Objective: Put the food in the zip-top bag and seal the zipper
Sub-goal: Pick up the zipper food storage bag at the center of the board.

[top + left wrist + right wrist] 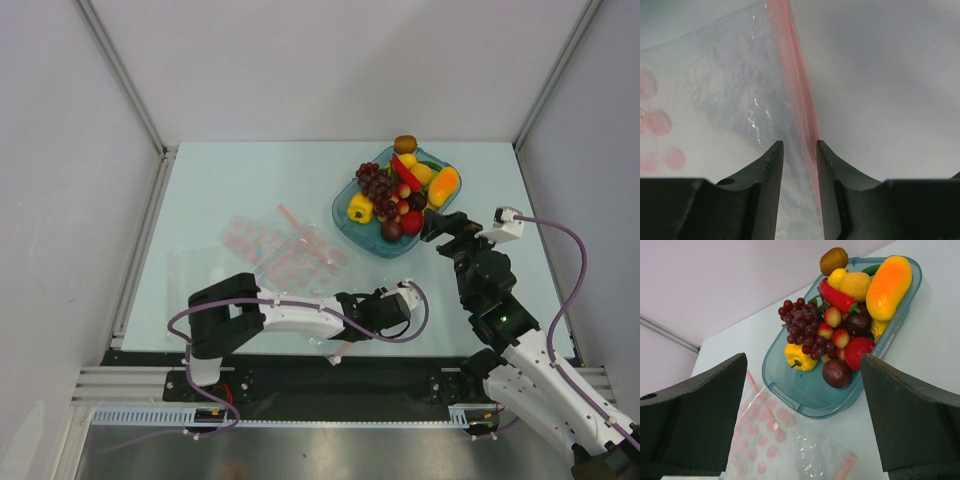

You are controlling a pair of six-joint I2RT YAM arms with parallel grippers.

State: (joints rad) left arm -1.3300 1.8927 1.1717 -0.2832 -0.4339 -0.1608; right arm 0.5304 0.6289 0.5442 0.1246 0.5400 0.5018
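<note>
At the bottom of the left wrist view: narrowly parted left gripper (799, 145), straddling the pink zipper (800, 90) of the zip-top bag (740, 90). At right centre of the top view: widely spread right gripper (440, 226), just beside the teal dish (338, 210) heaped with the food (385, 190).

Heaped in the teal dish (790, 395), all glossy: dark purple grape bunch (802, 325) near the dish's middle, yellow bell pepper (799, 357) tucked just beside it against the dish's rim, red round fruit (860, 351) on the grapes' other side. Spread out left of the dish, just beside it: clear zip-top bag (285, 250), floppy, crinkled, dotted with pink spots. Along its mouth edge, pale pink zipper (800, 90), thin and straight; sealed or not, impossible to tell.
</note>
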